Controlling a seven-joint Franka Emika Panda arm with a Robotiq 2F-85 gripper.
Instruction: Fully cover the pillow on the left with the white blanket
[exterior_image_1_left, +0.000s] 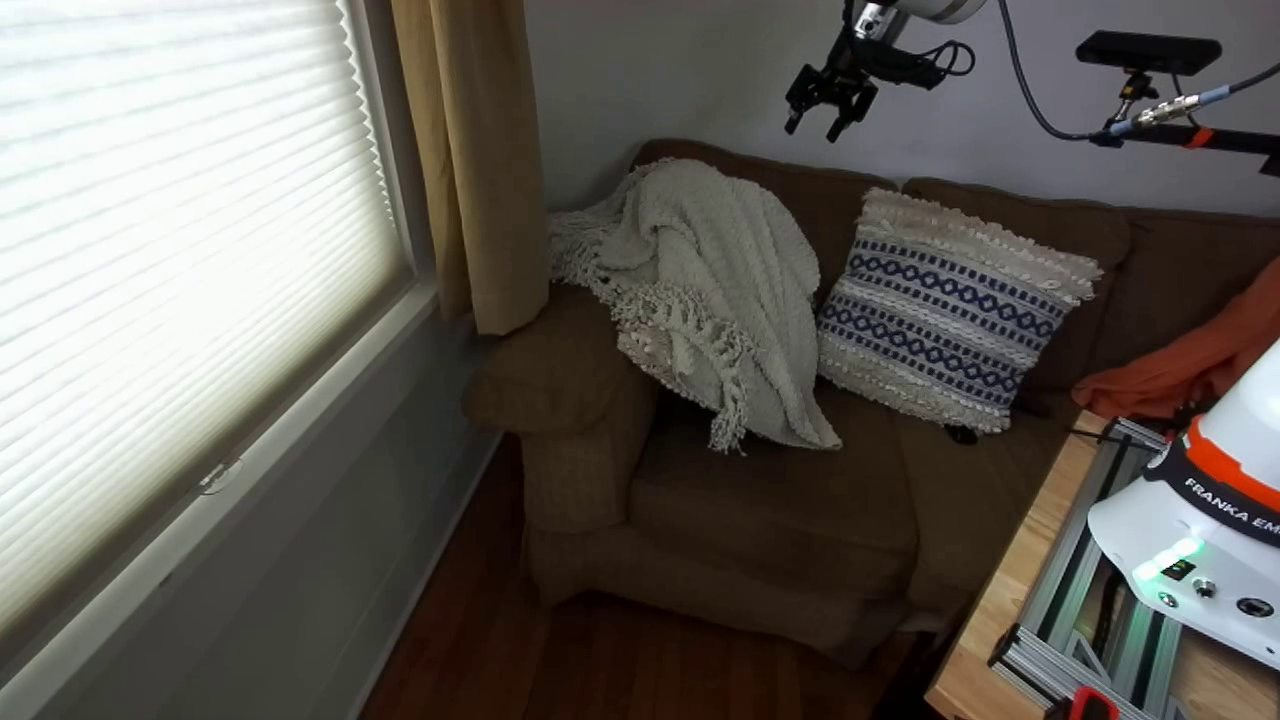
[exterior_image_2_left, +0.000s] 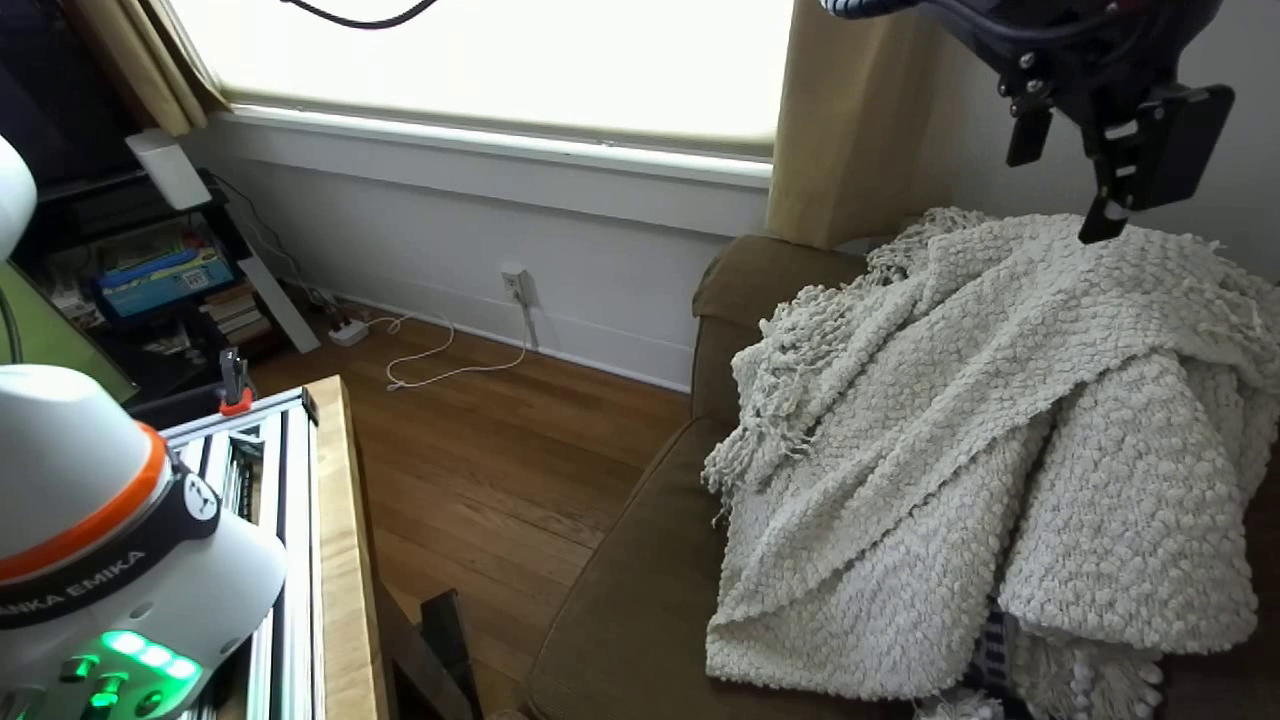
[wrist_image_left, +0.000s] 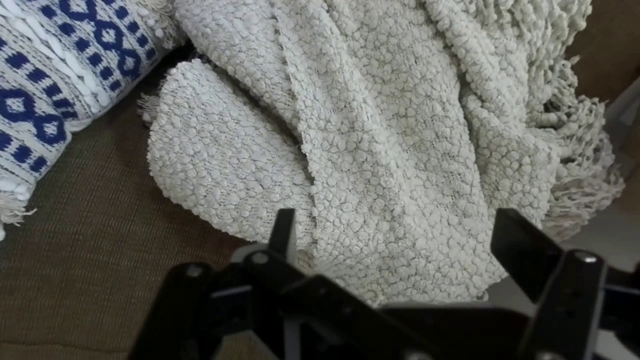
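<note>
Off-white and bumpy, the blanket (exterior_image_1_left: 720, 260) lies heaped on the brown sofa (exterior_image_1_left: 770, 500), below the pincer (exterior_image_1_left: 814, 128) and apart from it. The pincer is released, its fingers (wrist_image_left: 522, 250) spread wide. In the wrist view the blanket's folds stretch out ahead of them. The heap under the pincer hides the pillow on the left, wholly or in great part. In an exterior view a strip of navy pattern (exterior_image_2_left: 990, 650) peeps out below the blanket; which pillow it belongs to cannot be told. The other pillow (exterior_image_1_left: 950, 300), navy and white, leans against the sofa back, lower than the pincer and to its right in an exterior view. A tan curtain (exterior_image_1_left: 490, 180) hangs left of the pincer in both exterior views.
</note>
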